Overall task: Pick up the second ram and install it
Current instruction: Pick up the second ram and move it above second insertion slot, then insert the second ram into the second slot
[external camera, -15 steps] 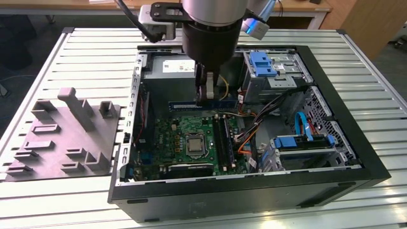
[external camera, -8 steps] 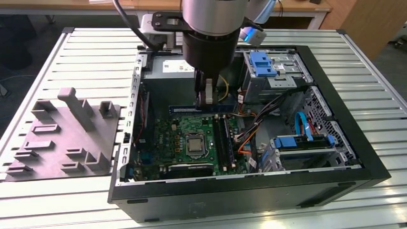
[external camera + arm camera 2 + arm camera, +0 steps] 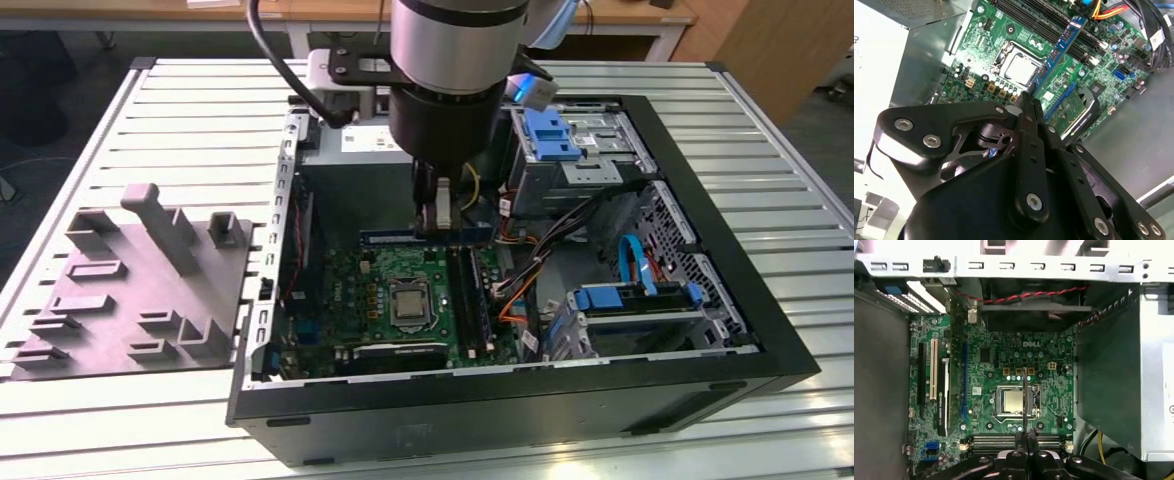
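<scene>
Exterior view: gripper (image 3: 434, 230) w/ fingers (image 3: 439, 203) tight on second ram (image 3: 387, 238) over mobo (image 3: 350, 290) (stick's mid part hidden behind fingers).

Matt black claw (image 3: 1026, 99), dull circuit-board second ram (image 3: 1060, 49), ribbed metal table (image 3: 200, 120).

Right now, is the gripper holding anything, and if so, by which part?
Yes. The gripper is shut on the second ram, pinching its upper long edge near the middle of its length, over the motherboard.
</scene>
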Controlling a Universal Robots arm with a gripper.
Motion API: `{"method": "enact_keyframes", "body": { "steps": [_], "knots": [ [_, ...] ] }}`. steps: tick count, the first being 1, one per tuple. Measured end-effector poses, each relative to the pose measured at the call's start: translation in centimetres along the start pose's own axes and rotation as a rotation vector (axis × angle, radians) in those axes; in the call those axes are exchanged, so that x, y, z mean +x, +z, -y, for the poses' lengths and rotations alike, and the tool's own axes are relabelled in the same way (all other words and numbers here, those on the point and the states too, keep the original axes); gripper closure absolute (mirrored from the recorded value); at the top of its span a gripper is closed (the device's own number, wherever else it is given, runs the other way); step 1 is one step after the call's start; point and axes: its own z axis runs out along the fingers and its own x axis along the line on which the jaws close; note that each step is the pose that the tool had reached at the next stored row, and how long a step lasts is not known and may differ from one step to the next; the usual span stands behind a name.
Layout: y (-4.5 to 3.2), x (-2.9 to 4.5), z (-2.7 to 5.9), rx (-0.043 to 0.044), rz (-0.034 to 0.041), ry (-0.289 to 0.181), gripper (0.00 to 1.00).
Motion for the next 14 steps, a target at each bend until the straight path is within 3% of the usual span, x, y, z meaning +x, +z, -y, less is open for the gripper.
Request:
{"method": "enact_keyframes", "body": {
  "steps": [14],
  "knots": [
    [0.28,0.01,0.13,-0.0001,-0.0002,-0.004,0.89]
  ]
}}
